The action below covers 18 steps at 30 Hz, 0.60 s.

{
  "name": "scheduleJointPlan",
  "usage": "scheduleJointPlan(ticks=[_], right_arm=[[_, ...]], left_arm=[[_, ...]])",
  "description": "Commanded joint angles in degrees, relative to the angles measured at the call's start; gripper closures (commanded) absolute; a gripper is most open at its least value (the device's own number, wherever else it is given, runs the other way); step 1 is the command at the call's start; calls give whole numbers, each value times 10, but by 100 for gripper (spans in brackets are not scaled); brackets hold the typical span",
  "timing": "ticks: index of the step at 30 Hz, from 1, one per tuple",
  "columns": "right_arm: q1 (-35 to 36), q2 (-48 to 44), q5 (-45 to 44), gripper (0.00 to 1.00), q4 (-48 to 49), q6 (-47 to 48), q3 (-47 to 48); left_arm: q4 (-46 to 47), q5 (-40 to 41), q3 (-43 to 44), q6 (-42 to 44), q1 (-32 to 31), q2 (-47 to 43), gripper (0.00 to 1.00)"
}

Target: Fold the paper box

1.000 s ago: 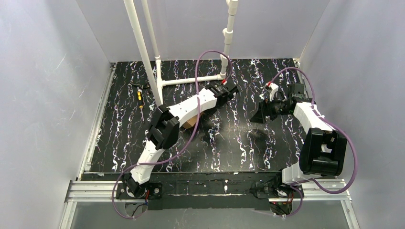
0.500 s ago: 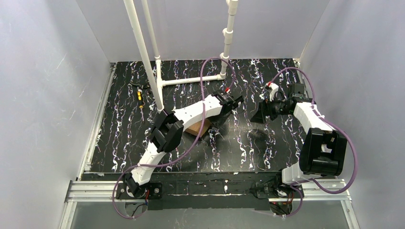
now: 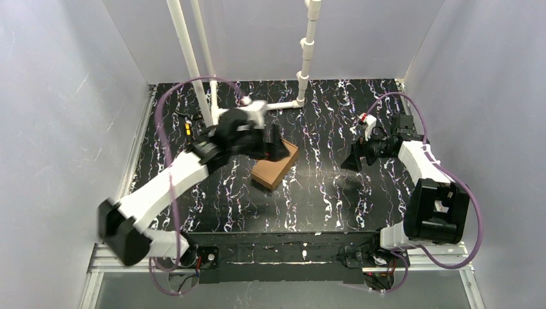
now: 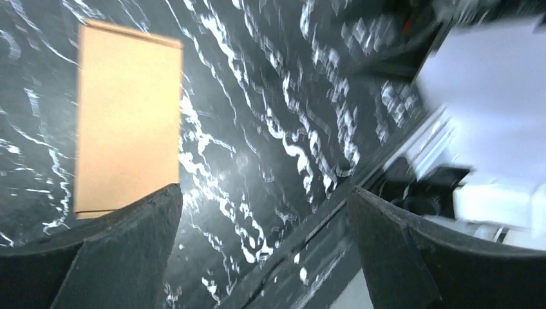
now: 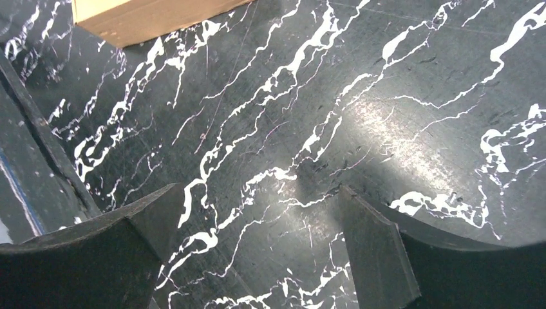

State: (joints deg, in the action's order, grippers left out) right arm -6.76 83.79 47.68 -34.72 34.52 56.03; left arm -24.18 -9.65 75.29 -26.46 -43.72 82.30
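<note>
The paper box [image 3: 275,165] is a closed brown carton lying flat near the middle of the black marbled table. My left gripper [image 3: 272,145] moves high above its far-left end, open and holding nothing. In the left wrist view the box [image 4: 127,116] lies ahead of the left finger [image 4: 122,251], and the gap of the gripper [image 4: 263,190] shows only table. My right gripper [image 3: 353,158] stands open to the right of the box, well apart from it. In the right wrist view only a corner of the box [image 5: 141,16] shows at the top, beyond the open gripper [image 5: 257,188].
A white pipe frame [image 3: 212,96] rises at the back left, with another upright pipe [image 3: 306,58] at the back centre. Small tools [image 3: 187,127] lie at the far left. Grey walls close in three sides. A metal rail [image 3: 283,254] runs along the near edge.
My left gripper opened and let go of the box. The left arm rose and swung to the left, uncovering the box. The right arm barely moved.
</note>
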Motion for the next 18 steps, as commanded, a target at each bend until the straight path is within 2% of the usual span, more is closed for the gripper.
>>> scheduleJointPlan(ticks=[1,3,6,7,9,12,14,16,18], right_arm=[[-8,-82,-11,2,-9,63,-19],[-10,-119,-46,2,15,42,-25],[-14,-166,-125,2,56,-52,-8],[-17,-176,-144,2,62,-86,4],[-28,-179,-139,2,53,-126,33],[-31,-160,-99,2,17,-170,84],[-31,-150,-90,2,-14,-174,119],[-31,-150,-86,2,-47,-143,148],[-31,-159,-98,2,-45,-157,161]], left_arm=[[158,-146,-207,-76,81,-165,2],[106,-110,-251,-51,109,-248,2],[2,-44,-272,4,159,-362,2],[-26,-11,-274,15,185,-394,2],[-67,6,-273,25,256,-441,2],[-84,-78,-267,20,392,-433,2],[-66,-141,-267,-7,457,-410,2],[-49,-176,-259,-30,483,-395,2],[-45,-197,-237,-31,485,-388,2]])
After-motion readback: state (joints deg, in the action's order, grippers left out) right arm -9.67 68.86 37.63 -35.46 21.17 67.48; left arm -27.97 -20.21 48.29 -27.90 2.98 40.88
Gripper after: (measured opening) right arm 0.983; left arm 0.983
